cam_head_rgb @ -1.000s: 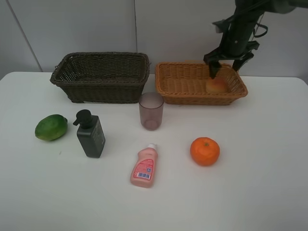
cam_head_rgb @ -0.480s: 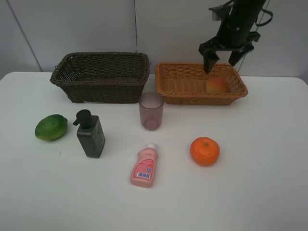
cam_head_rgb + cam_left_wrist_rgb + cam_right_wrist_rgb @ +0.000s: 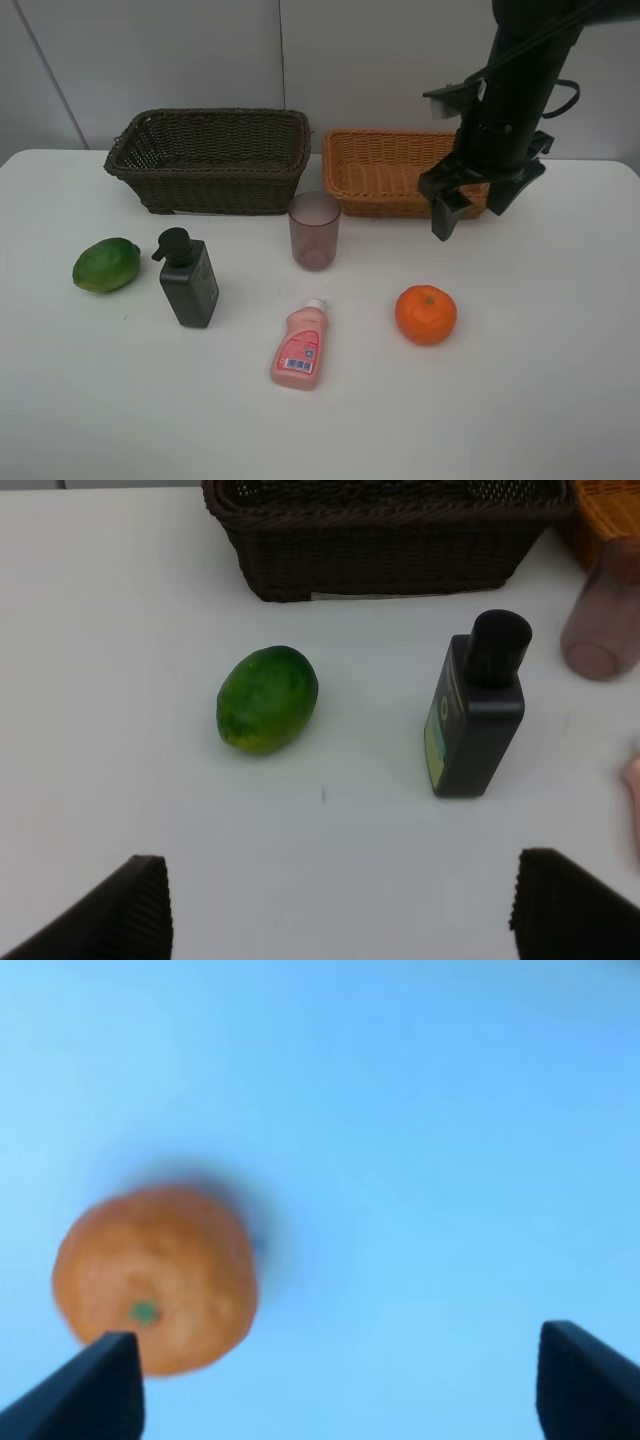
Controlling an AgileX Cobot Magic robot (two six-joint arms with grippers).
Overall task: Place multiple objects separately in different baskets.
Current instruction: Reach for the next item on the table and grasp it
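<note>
Right pincer is held spread wide with nothing in it, hung over the table just in front of the tan basket. The right end of that basket is covered by the arm, so what's in there can't be made out. The orange is found on the table, nearer the front edge than the pincer and clearly apart from it. In the blurry right wrist view it's seen off toward one fingertip, not between the two.

Left pincer is only caught by its own wrist camera, also opened wide and empty. The green fruit and the pump bottle are seen ahead of it, untouched. The bottle is stood upright, with the fruit well off to its left.

The cup is stood upright in front of the gap between the baskets. The pink bottle is laid flat nearer the front, cap pointed toward the cup. The dark basket is set beside the tan one at the back, and nothing can be seen in it.
</note>
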